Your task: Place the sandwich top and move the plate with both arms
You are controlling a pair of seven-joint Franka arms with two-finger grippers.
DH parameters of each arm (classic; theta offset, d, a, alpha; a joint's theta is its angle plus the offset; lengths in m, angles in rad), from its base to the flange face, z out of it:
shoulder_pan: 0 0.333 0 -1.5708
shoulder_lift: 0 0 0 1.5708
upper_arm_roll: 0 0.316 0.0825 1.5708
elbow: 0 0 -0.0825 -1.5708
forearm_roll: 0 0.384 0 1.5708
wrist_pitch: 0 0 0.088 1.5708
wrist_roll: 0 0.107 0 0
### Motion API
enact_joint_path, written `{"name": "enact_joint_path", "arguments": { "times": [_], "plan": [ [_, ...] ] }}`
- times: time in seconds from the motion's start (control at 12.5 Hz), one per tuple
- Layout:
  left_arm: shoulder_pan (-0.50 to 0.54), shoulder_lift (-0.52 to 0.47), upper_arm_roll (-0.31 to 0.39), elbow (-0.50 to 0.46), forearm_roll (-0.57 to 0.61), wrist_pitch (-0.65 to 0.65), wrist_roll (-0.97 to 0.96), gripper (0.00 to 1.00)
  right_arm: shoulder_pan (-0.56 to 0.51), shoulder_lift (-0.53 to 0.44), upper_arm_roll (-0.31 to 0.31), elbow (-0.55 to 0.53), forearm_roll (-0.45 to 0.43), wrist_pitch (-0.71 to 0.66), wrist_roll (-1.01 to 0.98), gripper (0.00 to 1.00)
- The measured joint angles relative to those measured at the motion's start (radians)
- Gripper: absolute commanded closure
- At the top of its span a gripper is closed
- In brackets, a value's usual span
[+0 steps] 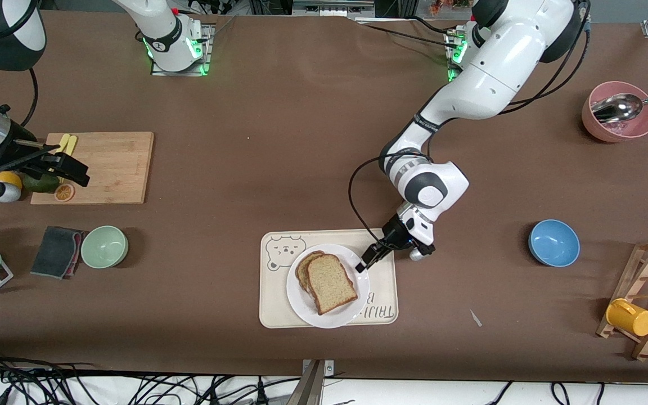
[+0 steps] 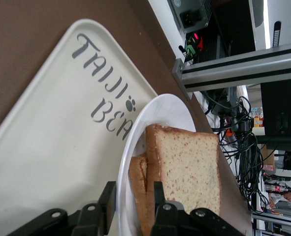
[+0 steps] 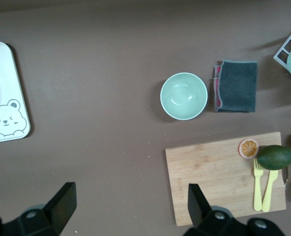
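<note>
1. The sandwich top [image 1: 331, 283] lies flat on the plate [image 1: 352, 312]. It rests on another slice of bread [image 1: 304, 268], which peeks out from under it on the side toward the right arm's end of the table. So the bread part of the job looks done.

2. The plate sits on the cream tray [image 1: 274, 306] with a bear drawing. It fills the middle of the tray and hangs a little over the tray's edge nearest the front camera. The tray lies near the table edge that is nearest the front camera, about midway along it.

3. The left gripper [image 1: 367, 261] is down low at the plate's rim, on the side toward the left arm's end of the table. In the left wrist view its two black fingers [image 2: 107, 202] stand a small way apart, one on each side of the white rim. They do not look pressed onto it, and they hold nothing.

4. The right gripper [image 1: 71, 169] waits up high over the wooden cutting board [image 1: 110, 163], near the right arm's end of the table. Its jaws are spread wide and hold nothing.

5. What is left is the plate move. I think both arms must grab the plate first. The right arm is well apart from the plate, so it has a long way to come.
</note>
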Motion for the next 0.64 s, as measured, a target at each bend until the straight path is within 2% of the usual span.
{"name": "enact_joint_path", "arguments": {
  "times": [0.16,0.4,0.64],
  "plan": [
    [0.016,-0.030,-0.001,-0.001,0.000,0.007,0.000,0.56,0.001,0.000,0.004,0.000,-0.002,-0.006,0.000,0.00],
    [0.038,-0.069,-0.001,0.000,0.013,0.019,0.002,0.44,0.002,0.000,0.009,0.000,-0.002,-0.013,0.001,0.00],
    [0.119,-0.088,-0.041,0.001,0.136,0.019,-0.030,0.42,0.002,-0.001,0.011,0.000,-0.002,-0.019,0.002,0.00]
  ]
}}
